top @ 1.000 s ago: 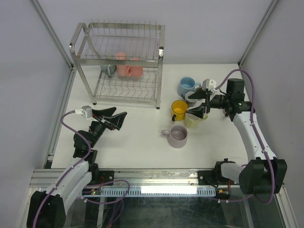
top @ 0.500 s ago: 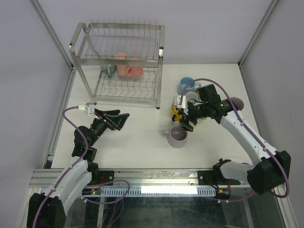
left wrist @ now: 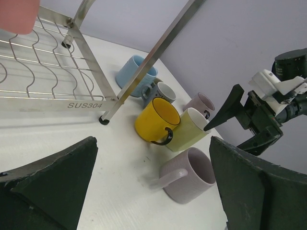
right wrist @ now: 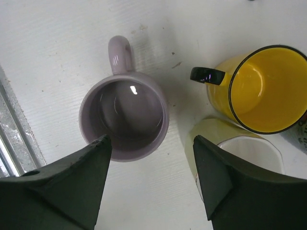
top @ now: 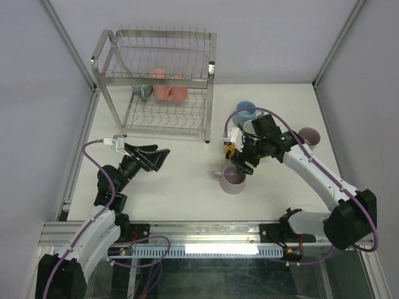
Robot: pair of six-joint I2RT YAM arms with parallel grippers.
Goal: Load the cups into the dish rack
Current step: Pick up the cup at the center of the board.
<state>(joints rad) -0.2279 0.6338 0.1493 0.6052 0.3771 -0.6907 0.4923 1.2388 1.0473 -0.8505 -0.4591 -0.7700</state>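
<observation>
Right end effector (top: 239, 163) hangs open and empty just over the lilac mug (right wrist: 123, 120), which stands upright on the desk (top: 168, 187) near the yellow mug (right wrist: 266, 88). Pinch one wall, clear of the handle, and descend straight. The dish rack (top: 211, 87) is well apart. Left end effector (top: 159, 156): fully open, empty.

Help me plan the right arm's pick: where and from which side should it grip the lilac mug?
Come straight down on the lilac mug: it stands upright, mouth open. Pinch its wall, one jaw inside, on the side clear of the handle and the yellow mug.
</observation>
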